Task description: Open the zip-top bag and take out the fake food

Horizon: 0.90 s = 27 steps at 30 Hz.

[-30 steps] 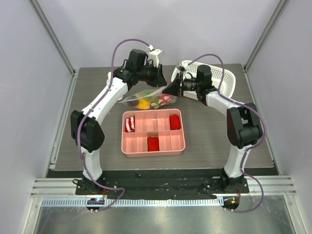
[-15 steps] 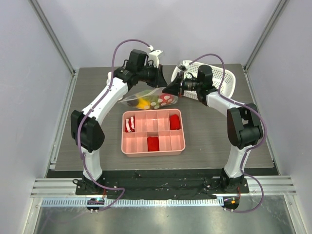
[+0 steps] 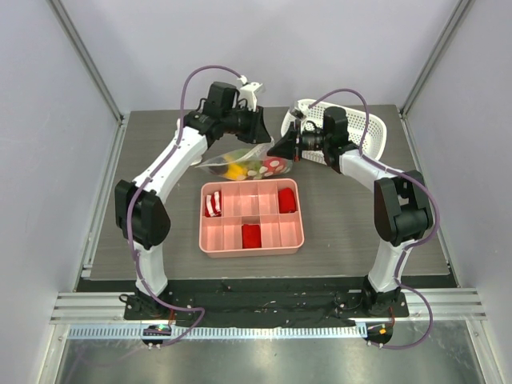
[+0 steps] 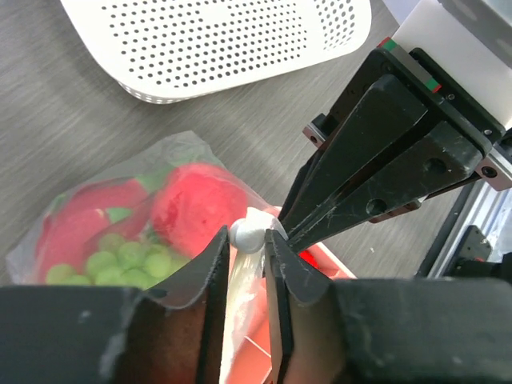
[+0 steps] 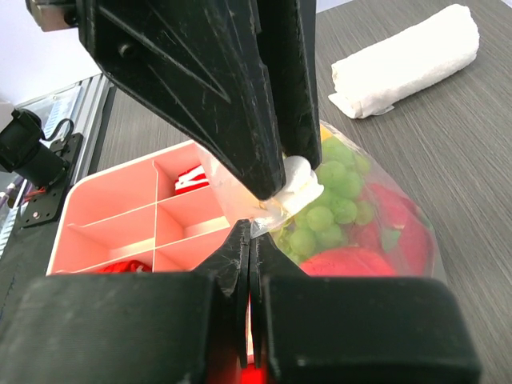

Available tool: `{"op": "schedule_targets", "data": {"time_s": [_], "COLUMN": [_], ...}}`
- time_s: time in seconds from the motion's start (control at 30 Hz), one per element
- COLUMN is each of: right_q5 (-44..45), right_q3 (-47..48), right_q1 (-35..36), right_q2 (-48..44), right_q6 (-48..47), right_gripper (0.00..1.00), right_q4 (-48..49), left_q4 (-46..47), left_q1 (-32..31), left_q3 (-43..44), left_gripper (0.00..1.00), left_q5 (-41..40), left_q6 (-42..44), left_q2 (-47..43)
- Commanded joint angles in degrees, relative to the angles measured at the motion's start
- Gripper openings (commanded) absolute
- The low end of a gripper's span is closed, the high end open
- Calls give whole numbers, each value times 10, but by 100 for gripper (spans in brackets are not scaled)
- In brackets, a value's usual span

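Clear thin plastic, the zip-top bag [image 3: 240, 162] hangs just beyond the far edge of the pink tray [image 3: 252, 250], with the fake food [image 4: 192, 208] inside. The left gripper [image 4: 250, 236] and the right gripper [image 5: 249, 240] both pinch its top edge. The film looks soft and slippery; the stiffer zip strip seems the best hold.

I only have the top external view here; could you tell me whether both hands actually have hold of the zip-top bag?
Observer: Yes. In the left wrist view the left hand is shut on the top edge of the zip-top bag, and the right hand meets it there.
Operator: Thank you. What does the right hand grip?
Observer: Thin film just under the white zip strip.
Operator: Is anything behind the bag?
Observer: A white rolled cloth lies on the table beyond it.
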Motion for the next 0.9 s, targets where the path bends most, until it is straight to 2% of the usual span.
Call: {"op": "schedule_targets", "data": {"time_s": [0.0,0.13,0.17,0.23,0.27,0.33,0.37,0.4,0.43,0.5,0.57,0.63,0.67,0.73,0.77,0.8,0.87], "right_q5": [-9,-4,-3,10,19,23,25,26,23,17,18,18,16,16,16,15,16], "right_q3": [26,23,21,21,21,21,21,22,23,26,24,22,21,23,23,25,27], "right_q1": [-3,-2,-3,-3,-3,-3,-3,-3,-3,-3,-3,-3,-3,-3,-3,-3,-3], "right_q2": [-34,-36,-37,-39,-40,-41,-40,-40,-39,-37,-41,-41,-43,-44,-45,-45,-45], "right_q6": [-13,-13,-13,-13,-13,-28,-28,-28,-28,-35,-42,-45,-49,-57,-59,-61,-60], "right_gripper": [1,1,1,2,15,23,31,33,32,14,6,1,1,1,1,1,1], "right_q4": [11,13,13,10,-1,-9,-12,-12,-12,-17,-23,-25,-31,-35,-41,-42,-43], "left_q4": [12,22,22,25,25,27,29,31,31,32,24,27,35,46,66,73,84], "left_q1": [3,3,2,3,3,3,3,3,3,4,6,12,16,35,42,53,59], "left_q3": [-2,-6,-7,-10,-11,-17,-19,-20,-20,-19,-12,-9,-8,-12,-16,-18,-24], "left_gripper": [21,10,1,0,0,0,0,0,0,0,1,14,31,43,55,61,61], "left_q5": [16,41,45,50,51,54,55,56,57,58,56,66,76,89,98,97,108], "left_q6": [2,-4,-4,-4,-4,-1,1,0,0,-3,-11,-25,-44,-69,-90,-100,-113], "left_q2": [-20,-21,-21,-21,-23,-29,-31,-31,-32,-32,-30,-30,-31,-35,-41,-44,-43]}}
